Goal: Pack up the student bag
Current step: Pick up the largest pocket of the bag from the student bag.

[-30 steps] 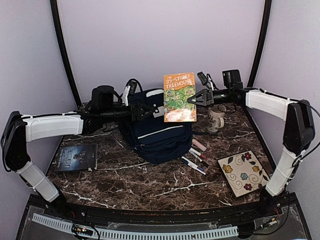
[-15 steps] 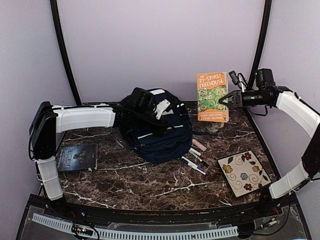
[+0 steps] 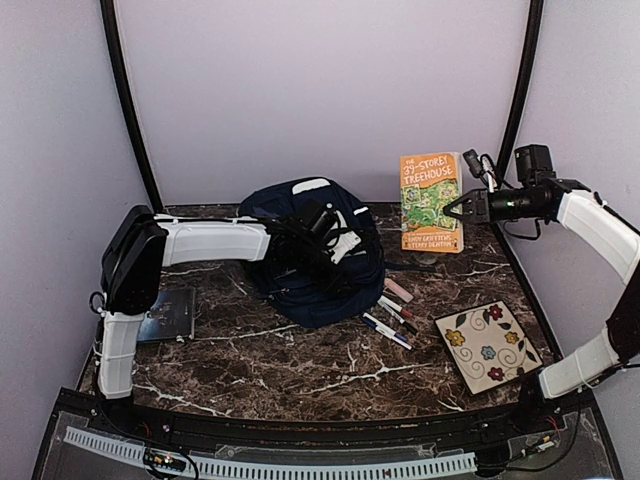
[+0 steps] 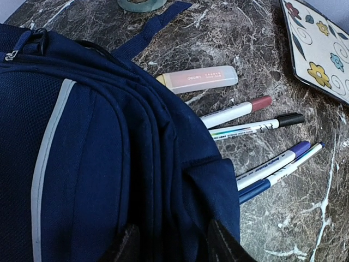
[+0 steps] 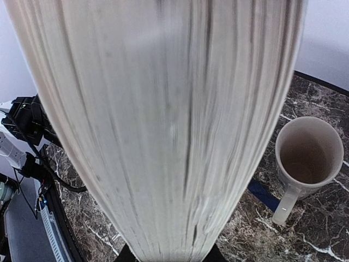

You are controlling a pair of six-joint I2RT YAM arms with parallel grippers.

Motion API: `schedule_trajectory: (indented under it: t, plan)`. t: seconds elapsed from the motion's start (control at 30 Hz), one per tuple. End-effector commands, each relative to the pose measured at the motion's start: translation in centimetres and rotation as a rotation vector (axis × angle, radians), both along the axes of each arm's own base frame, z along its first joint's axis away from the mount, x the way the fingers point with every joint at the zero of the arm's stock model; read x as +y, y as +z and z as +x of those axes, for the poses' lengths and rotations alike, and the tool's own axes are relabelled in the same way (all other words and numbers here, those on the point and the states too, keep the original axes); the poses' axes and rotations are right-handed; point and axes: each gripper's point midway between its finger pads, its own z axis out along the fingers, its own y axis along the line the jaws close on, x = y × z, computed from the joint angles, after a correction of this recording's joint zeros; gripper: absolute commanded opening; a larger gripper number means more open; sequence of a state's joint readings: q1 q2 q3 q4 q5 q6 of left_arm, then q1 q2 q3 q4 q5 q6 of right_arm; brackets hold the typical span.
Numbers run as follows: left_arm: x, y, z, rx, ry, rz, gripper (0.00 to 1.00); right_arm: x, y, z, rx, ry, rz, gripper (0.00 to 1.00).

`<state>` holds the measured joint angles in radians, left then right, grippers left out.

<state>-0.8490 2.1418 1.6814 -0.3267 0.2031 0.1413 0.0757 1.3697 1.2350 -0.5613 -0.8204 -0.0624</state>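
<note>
Student bag (image 3: 318, 268), navy, far-centre on table (image 3: 300, 370), fold of top fabric between closing left jaws; book (image 3: 431, 202) clamped upright in right jaws, aloft far right; step judged: opening bag for book; next need, likely: mouth lifted wide, book carried left and lowered in.

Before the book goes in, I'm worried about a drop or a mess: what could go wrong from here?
1. The right gripper holds the book upright in the air by one edge, with the mug below it; a slip could drop the book onto the mug.
2. The left gripper is closing on a fold of the student bag, and the pens lie right against the bag's edge; tugging the fabric may scatter them.
</note>
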Motion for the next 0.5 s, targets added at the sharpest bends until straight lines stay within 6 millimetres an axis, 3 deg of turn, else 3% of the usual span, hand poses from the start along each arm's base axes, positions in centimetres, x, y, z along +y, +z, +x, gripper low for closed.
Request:
schedule_trajectory:
  t: [0.0,0.23,0.37,0.47]
  plan:
    - [0.7,0.6,1.3,-0.038,0.067,0.031,0.45,0.7,2.6,-0.4,-0.105,0.046,0.052,0.00]
    - [0.7,-1.2,0.9,-0.001,0.040,0.069,0.43,0.7,2.5,-0.5,-0.100,0.048,0.056,0.00]
    - [1.2,-1.6,1.0,-0.008,0.045,0.105,0.27,0.7,2.3,-0.5,-0.091,0.045,0.055,0.00]
    - [1.3,-0.2,1.8,-0.042,0.063,0.113,0.14,0.7,2.1,-0.2,-0.061,0.042,0.050,0.00]
